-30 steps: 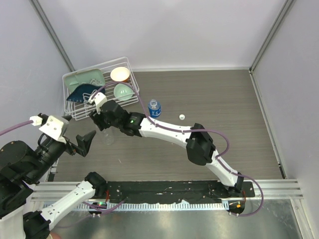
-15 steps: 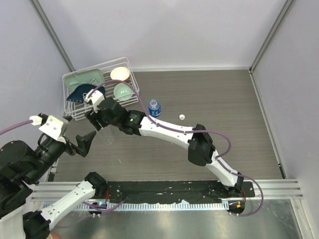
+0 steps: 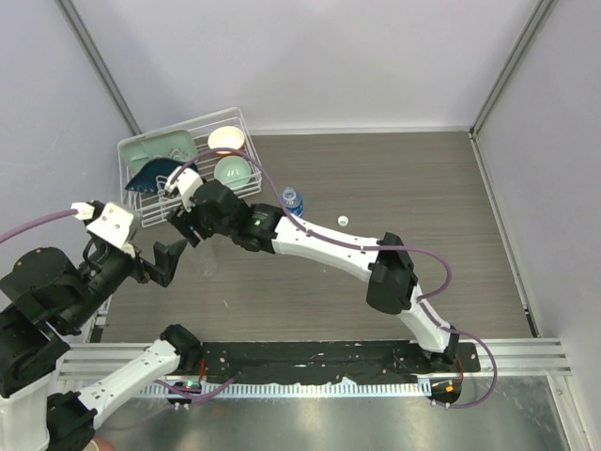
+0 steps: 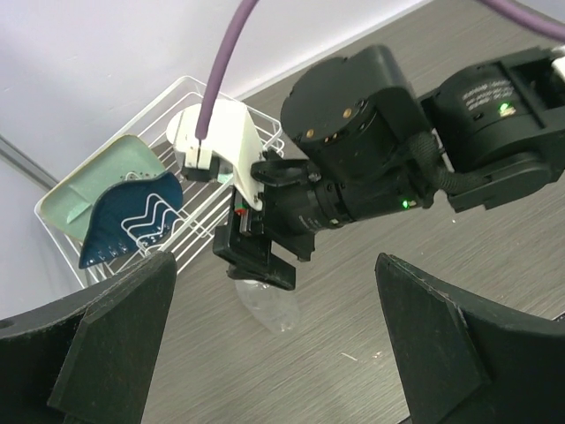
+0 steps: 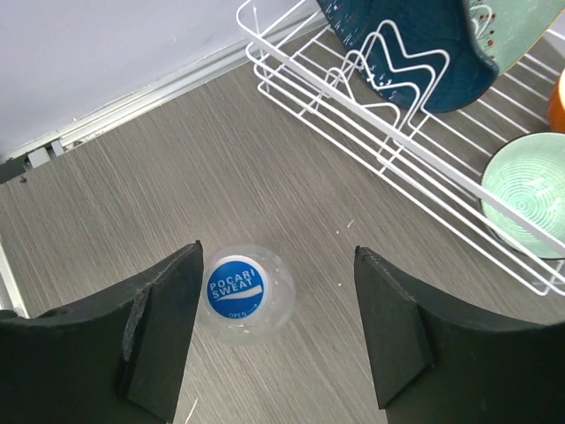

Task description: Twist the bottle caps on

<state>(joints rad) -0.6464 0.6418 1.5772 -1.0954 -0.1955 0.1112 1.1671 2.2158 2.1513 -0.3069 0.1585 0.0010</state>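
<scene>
Blue-topped cap [image 5: 236,291] on clear bottle [image 5: 279,306], right wrist only.

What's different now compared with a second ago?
Left gripper edged nearer the plain bottle; right gripper, open above it, shifted slightly toward the rack. Nothing was grabbed or released. The plain bottle, labelled bottle and loose white cap stayed put.
</scene>
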